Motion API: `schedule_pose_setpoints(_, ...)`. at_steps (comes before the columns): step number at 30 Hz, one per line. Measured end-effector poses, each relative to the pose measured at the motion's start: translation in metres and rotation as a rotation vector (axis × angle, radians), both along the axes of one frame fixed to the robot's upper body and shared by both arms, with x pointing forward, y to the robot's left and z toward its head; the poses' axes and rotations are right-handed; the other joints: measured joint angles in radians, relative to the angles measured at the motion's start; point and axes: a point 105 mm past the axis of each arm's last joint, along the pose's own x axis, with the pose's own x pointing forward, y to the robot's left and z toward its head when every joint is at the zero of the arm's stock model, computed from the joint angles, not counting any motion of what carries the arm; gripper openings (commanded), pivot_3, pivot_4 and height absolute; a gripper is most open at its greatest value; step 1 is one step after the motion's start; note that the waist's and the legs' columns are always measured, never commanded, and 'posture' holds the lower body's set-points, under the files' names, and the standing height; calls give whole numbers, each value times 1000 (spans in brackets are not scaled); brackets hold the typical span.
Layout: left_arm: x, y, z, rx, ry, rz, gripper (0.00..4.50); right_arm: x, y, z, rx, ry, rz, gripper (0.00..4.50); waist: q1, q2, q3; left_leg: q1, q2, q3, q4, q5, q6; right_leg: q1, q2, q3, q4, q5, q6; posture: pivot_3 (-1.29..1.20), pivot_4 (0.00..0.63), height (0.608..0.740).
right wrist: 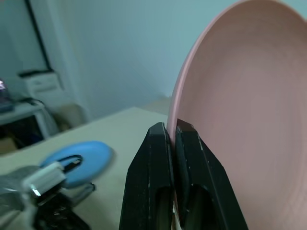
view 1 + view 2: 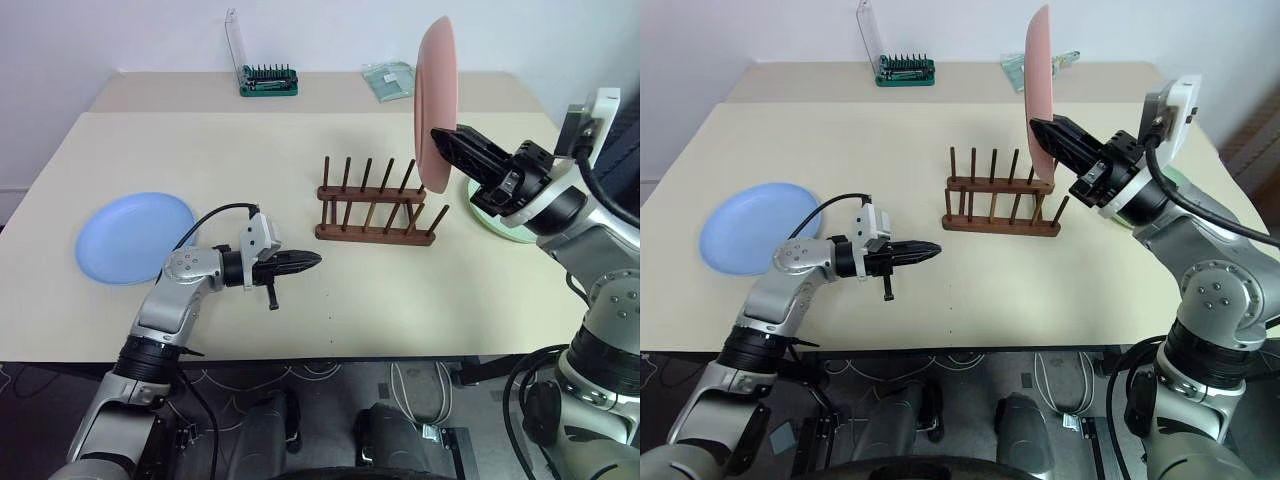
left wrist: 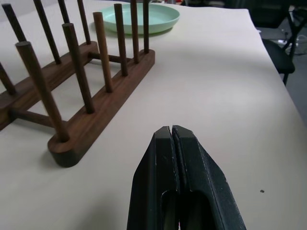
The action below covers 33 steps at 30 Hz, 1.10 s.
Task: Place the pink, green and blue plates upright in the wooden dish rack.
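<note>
Right gripper [image 2: 436, 136] pinches the pink plate [image 2: 437, 100] on edge above the rack's [image 2: 376, 207] right end, mid-table [image 2: 300, 310]. Blue plate [image 2: 135, 237] lies near the left edge, green plate [image 3: 140, 18] near the right. Left gripper [image 2: 312, 261] hovers shut, empty.

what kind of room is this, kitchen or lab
Most likely a lab or workshop, not a kitchen: plates and a wooden dish rack sit on a plain beige table, a screwdriver bit set at its far edge, and cables on the floor below.
</note>
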Motion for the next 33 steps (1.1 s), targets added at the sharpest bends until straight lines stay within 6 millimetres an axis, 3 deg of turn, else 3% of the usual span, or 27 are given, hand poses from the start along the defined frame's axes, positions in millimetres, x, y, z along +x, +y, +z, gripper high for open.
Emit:
schedule_pose_setpoints(9,1,11,0,3,-1,37,0,18,-13,-17,48,98,3,62,-1,0,0,0,0,0,0,0,0,-1,0,0,0,0,0,0,150,736)
schedule_pose_setpoints(28,-6,1,15,-51,20,39,0,39,-37,-41,176,200,-16,62,-2,0,0,0,0,1,0,0,0,0,0,0,0,0,0,0,150,736)
schedule_pose_setpoints(31,-7,-1,18,-47,18,37,0,42,-40,-45,183,210,-27,979,-1,0,0,0,0,1,0,0,0,0,0,0,0,0,0,0,150,736)
schedule_pose_setpoints(33,-8,-2,22,-47,14,35,0,44,-41,-53,186,240,-37,1903,-1,0,0,0,0,1,-1,0,0,-1,0,0,0,0,0,0,150,736)
